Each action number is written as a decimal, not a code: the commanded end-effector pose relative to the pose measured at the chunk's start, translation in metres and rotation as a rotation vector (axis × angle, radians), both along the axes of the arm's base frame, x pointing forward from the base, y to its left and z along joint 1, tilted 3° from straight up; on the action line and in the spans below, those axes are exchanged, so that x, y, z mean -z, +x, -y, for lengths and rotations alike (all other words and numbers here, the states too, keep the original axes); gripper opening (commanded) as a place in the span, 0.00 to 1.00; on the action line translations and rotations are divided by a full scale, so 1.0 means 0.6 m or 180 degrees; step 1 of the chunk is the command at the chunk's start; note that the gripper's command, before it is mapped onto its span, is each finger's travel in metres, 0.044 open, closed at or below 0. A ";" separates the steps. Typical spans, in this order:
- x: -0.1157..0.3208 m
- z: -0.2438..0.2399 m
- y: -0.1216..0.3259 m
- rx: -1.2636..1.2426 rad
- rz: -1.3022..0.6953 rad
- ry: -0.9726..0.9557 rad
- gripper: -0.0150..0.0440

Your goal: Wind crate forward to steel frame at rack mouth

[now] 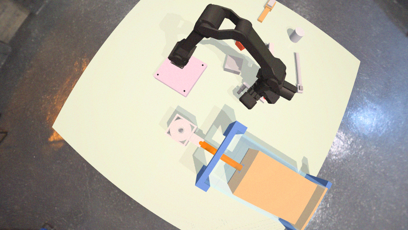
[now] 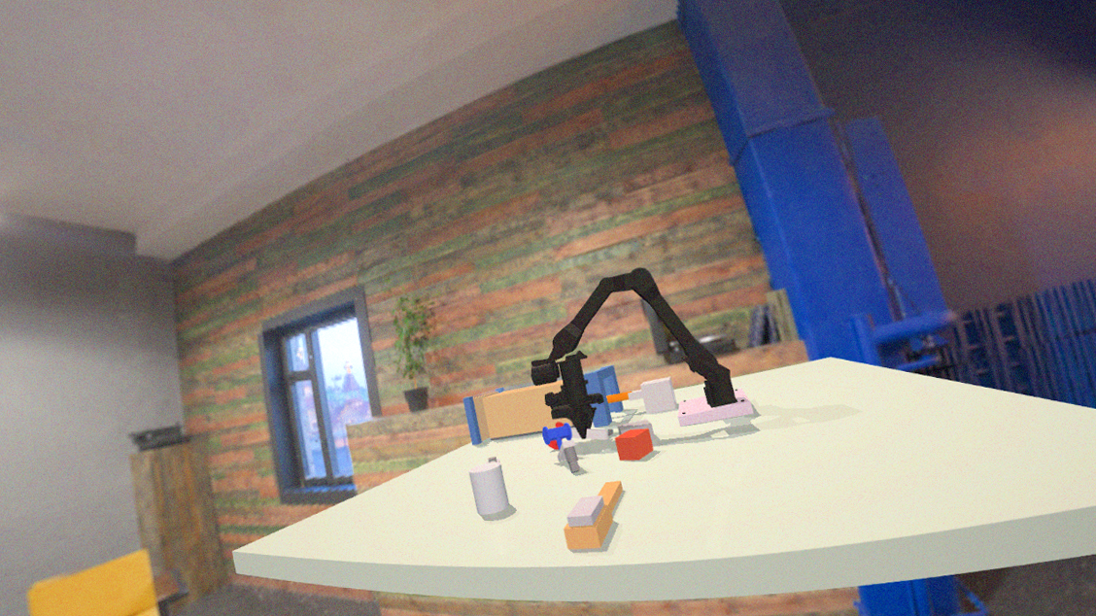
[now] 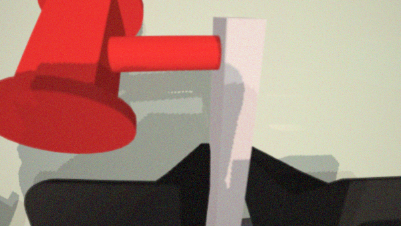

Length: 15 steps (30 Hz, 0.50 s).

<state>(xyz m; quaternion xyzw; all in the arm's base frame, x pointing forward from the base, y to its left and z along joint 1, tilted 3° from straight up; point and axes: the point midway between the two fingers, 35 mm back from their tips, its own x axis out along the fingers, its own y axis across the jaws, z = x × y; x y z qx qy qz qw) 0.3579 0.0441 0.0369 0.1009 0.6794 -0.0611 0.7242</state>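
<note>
My gripper (image 1: 254, 93) (image 2: 584, 432) (image 3: 223, 152) points down, its fingers shut on both sides of the pale bar (image 3: 245, 50) (image 1: 245, 85) of a crank-like handle. A red rod and a red spool-shaped part (image 3: 67, 43) show by the bar's far end; a grey stub (image 1: 241, 89) shows at its other end. The winch (image 1: 175, 125) (image 2: 658, 395) stands apart, its round top hole (image 1: 180, 130) empty. The orange strap (image 1: 209, 147) (image 2: 618, 397) runs to the tan crate (image 1: 274, 182) (image 2: 520, 411). The crate looks flat, its front short of the blue frame (image 1: 228, 139) (image 2: 609, 380).
A red block (image 1: 240, 45) (image 2: 634, 444), a pale box (image 1: 233, 64), a cylinder (image 1: 296, 34) (image 2: 489, 489), a long pale bar tool (image 1: 297, 68) and an orange tool (image 1: 265, 12) (image 2: 592, 533) lie around. A blue spool (image 2: 556, 435) shows near the gripper.
</note>
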 end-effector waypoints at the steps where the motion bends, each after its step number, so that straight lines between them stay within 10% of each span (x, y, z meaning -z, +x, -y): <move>1: -0.001 0.000 0.000 0.0000 0.0002 -0.0002 0.27; 15: -0.173 0.006 0.006 0.0000 -0.0008 -0.0012 0.25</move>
